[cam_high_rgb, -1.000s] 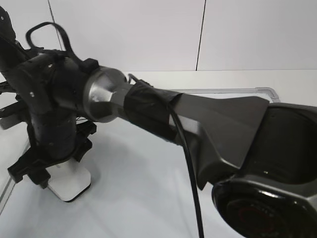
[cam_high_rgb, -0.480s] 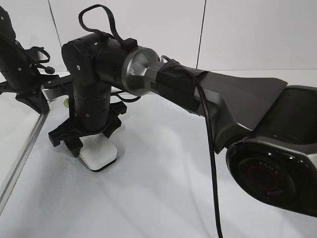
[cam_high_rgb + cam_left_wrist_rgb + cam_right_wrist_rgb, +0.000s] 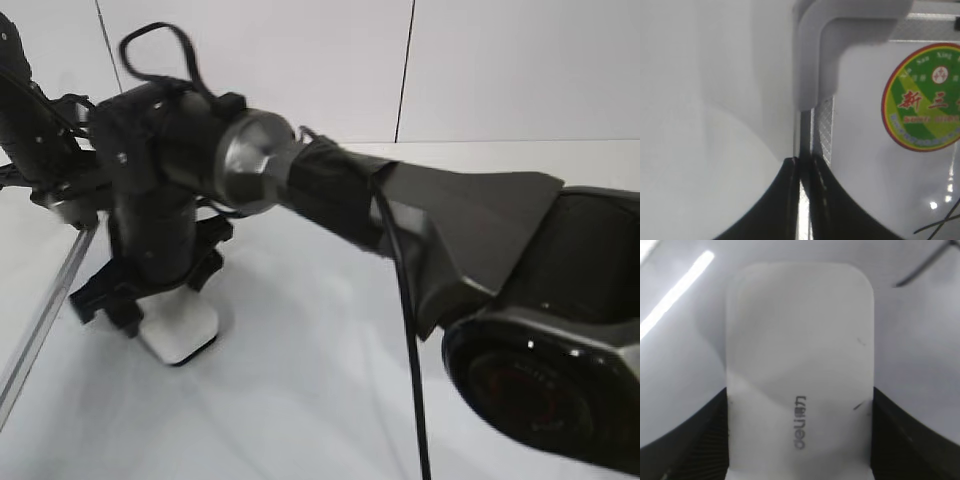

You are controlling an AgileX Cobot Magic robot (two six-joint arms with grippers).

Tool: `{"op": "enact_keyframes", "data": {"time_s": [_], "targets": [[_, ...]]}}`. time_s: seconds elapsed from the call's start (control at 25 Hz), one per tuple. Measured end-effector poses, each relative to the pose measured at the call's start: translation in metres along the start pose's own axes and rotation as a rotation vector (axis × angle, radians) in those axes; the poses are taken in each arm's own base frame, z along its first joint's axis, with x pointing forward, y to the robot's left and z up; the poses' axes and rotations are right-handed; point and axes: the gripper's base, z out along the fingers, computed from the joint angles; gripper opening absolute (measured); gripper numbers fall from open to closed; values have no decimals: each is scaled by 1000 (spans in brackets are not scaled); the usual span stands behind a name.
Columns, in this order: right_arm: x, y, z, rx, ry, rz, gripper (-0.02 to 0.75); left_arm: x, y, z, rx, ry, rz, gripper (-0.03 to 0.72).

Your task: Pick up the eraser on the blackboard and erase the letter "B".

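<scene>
The white eraser with a thin black base rests flat on the blackboard. My right gripper reaches across to the left and is shut on it. In the right wrist view the eraser fills the middle, with the jaws pressed on both of its sides. My left gripper is shut on the board's grey frame near a rounded corner, with its jaws pinching the edge. The letter "B" is not in view. Short black strokes show near the eraser; I cannot tell which letter they are.
A green round sticker sits on the board near the held corner. The board's left frame edge runs just left of the eraser. My right arm's large dark body blocks the right half of the exterior view. A white wall stands behind.
My right gripper slid the eraser away and to the right over the board, then a little back to the left and nearer. The left gripper kept its hold on the frame.
</scene>
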Motion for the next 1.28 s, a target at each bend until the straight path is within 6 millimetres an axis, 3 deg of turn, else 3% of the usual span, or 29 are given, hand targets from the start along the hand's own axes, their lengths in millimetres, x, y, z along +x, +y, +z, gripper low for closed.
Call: {"op": "enact_keyframes", "data": {"time_s": [0.28, 0.44, 0.64, 0.84, 0.92, 1.28], "targets": [[7, 49, 0, -74, 10, -71, 553, 0, 0, 0, 0, 0, 0, 22], [7, 51, 0, -79, 11, -72, 553, 0, 0, 0, 0, 0, 0, 22], [4, 32, 0, -77, 9, -18, 553, 0, 0, 0, 0, 0, 0, 22], [-1, -16, 0, -53, 2, 77, 553, 0, 0, 0, 0, -2, 0, 22], [-2, -25, -1, -44, 1, 94, 553, 0, 0, 0, 0, -2, 0, 22], [-1, -14, -8, -29, 0, 63, 553, 0, 0, 0, 0, -4, 1, 22]]}}
